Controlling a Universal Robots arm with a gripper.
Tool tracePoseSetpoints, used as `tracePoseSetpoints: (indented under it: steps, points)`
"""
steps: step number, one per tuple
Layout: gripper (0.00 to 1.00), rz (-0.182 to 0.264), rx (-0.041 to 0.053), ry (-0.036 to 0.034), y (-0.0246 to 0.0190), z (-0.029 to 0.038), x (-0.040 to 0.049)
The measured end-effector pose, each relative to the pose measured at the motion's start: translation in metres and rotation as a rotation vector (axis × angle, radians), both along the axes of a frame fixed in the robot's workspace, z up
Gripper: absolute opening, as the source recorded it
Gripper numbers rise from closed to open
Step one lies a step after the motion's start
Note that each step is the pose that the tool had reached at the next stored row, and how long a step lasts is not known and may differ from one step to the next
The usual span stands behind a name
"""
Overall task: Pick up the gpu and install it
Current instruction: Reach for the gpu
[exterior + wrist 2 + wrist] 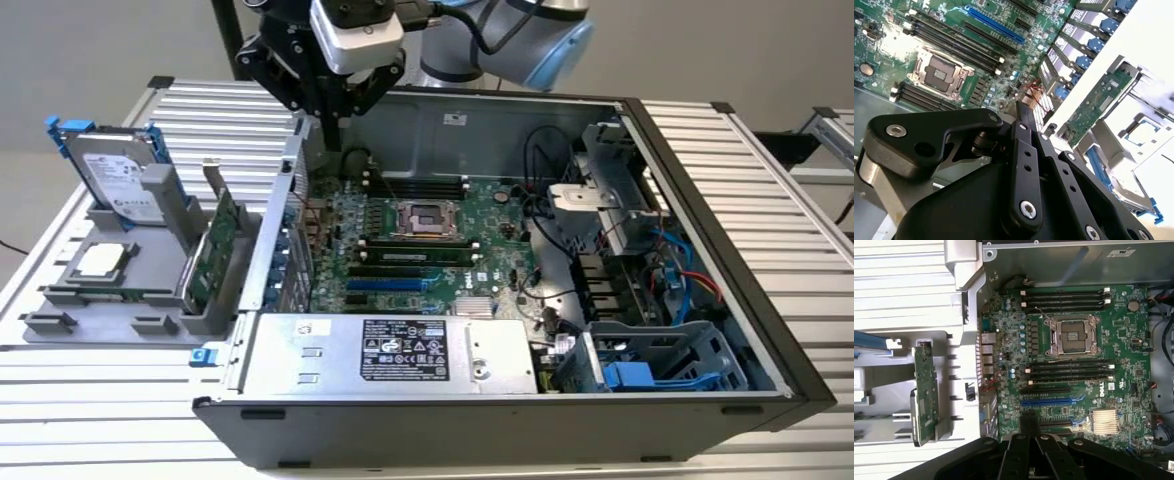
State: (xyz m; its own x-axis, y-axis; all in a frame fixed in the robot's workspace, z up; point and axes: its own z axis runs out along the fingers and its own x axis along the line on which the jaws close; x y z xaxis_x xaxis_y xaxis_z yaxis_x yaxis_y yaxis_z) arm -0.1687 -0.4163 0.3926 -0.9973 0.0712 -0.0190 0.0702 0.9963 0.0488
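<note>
The gpu point(218, 243) stands on edge in a grey holder point(80, 325) outside the case, at the exterior view's left. It is a green card with a silver bracket at its upper end. In the first wrist view the gpu point(924, 390) is a narrow green strip, and the second wrist view shows the gpu point(1095, 104) beyond the case wall. My gripper point(328, 122) hangs above the case's rear wall, over the motherboard's point(414, 240) port edge and apart from the card. The gripper point(1026, 114) point(1030, 424) is shut and holds nothing.
The open computer case point(721, 250) holds the motherboard with an empty processor socket point(1074, 335), a blue slot point(1046, 402), cables and a power supply point(387, 350). A silver hard drive with blue rails point(114, 175) and a processor chip point(100, 262) also sit in the holder.
</note>
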Motion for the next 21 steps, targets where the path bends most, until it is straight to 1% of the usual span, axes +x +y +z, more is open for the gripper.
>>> tracePoseSetpoints:
  steps: [21]
  points:
    - [0.0, 0.0, 0.0, 0.0, 0.0, 0.0, -0.0283]
